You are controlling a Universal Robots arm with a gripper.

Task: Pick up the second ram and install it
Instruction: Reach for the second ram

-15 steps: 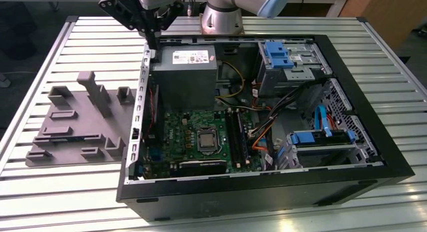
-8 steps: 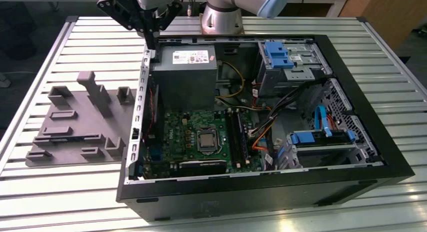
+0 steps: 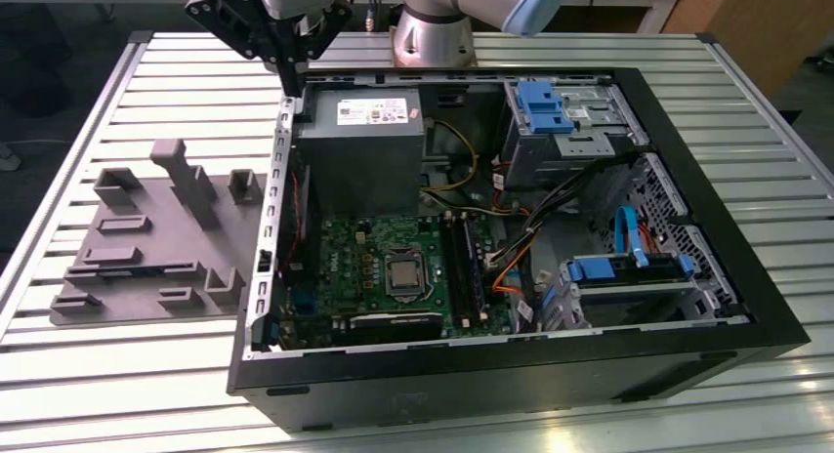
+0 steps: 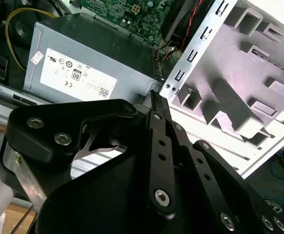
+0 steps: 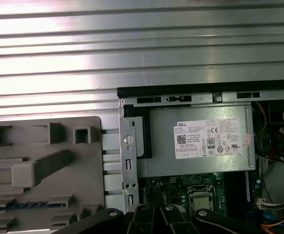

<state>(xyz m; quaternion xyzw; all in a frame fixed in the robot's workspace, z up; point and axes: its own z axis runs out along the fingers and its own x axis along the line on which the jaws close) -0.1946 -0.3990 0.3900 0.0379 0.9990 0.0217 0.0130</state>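
The second ram (image 5: 18, 205) is a thin blue-green strip seen edge-on in a slot of the grey fixture (image 5: 83, 195) in the first wrist view. My gripper (image 3: 289, 82) hangs above the rear corner of the open computer case (image 3: 521, 370), on the side that faces the fixture (image 3: 144, 248). Its black fingers (image 4: 155, 105) come together in a narrow tip with nothing between them. That tip (image 5: 154, 210) is over the case wall, apart from the ram. Long black memory slots (image 3: 463, 267) run along the green motherboard (image 3: 352, 267) inside the case.
A grey power supply (image 3: 358, 141) fills the case corner under the gripper. Blue drive brackets (image 3: 541, 106) and loose cables (image 3: 521, 248) take up the exterior view's right side of the case. All of it stands on a slatted metal table (image 3: 131, 375).
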